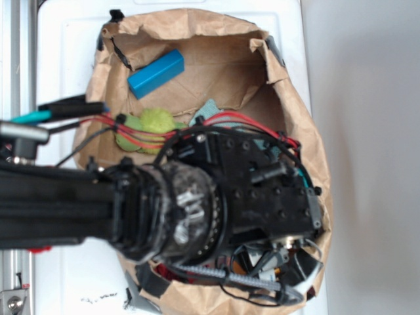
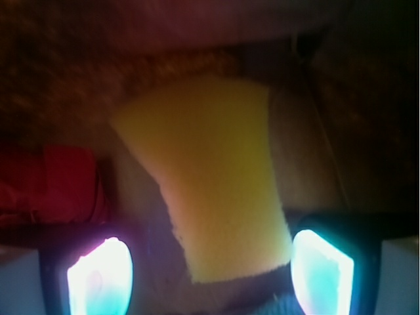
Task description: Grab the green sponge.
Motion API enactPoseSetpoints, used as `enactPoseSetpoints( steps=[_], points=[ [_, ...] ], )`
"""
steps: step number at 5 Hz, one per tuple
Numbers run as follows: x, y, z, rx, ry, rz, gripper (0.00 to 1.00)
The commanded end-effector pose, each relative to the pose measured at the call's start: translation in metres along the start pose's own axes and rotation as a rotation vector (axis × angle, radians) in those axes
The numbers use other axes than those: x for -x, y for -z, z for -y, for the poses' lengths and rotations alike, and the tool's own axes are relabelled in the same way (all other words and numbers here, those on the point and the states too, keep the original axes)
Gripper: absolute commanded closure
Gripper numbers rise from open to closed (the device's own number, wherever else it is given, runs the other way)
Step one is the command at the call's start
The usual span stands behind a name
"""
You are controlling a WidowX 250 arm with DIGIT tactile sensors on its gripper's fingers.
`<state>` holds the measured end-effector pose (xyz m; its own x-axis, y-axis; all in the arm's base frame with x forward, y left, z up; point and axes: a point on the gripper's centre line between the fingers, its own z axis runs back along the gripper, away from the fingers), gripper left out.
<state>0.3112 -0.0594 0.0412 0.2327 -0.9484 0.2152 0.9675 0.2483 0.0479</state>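
My arm [image 1: 59, 207] reaches in from the left edge of the exterior view, a thick black body trailing red wires [image 1: 216, 121], and ends over a crumpled brown paper bag [image 1: 302, 111] that lies open on a white surface [image 1: 65, 39]. My wrist and its housing cover most of the bag's lower half, so my fingers are hidden from that camera.

The wrist view looks down between my fingers [image 2: 210, 272]. Their two tips glow pale blue-white at the bottom corners of the picture, one on each side, spread apart with a clear gap between them. They are open and hold nothing.

The green sponge [image 2: 210, 184] lies on the brown floor of the bag, filling the centre of the wrist view. It is a smooth yellow foam block, wider at its far end and narrower at the near end, which sits in the gap between my fingertips. I cannot tell whether either tip touches it.

Just left of the sponge lies a red bundle [image 2: 56, 184].

In the exterior view, a blue block [image 1: 156, 72] rests near the bag's upper left, a lime-green fuzzy lump [image 1: 146, 128] sits below it, and a teal cloth [image 1: 209, 110] peeks out beside that.
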Motion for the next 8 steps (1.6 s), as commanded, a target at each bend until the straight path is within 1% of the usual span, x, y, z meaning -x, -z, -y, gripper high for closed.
enactPoseSetpoints(
  steps=[1, 2, 3, 6, 8],
  points=[
    [-0.011, 0.0, 0.007, -0.072, 0.013, 0.058, 0.0],
    [-0.013, 0.006, 0.009, -0.046, 0.017, 0.066, 0.0],
    [-0.012, 0.005, 0.008, -0.051, -0.005, 0.067, 1.0],
    [-0.009, 0.0, 0.006, -0.061, -0.019, 0.052, 1.0],
    [-0.001, -0.007, 0.001, -0.098, -0.08, 0.028, 1.0]
  ],
)
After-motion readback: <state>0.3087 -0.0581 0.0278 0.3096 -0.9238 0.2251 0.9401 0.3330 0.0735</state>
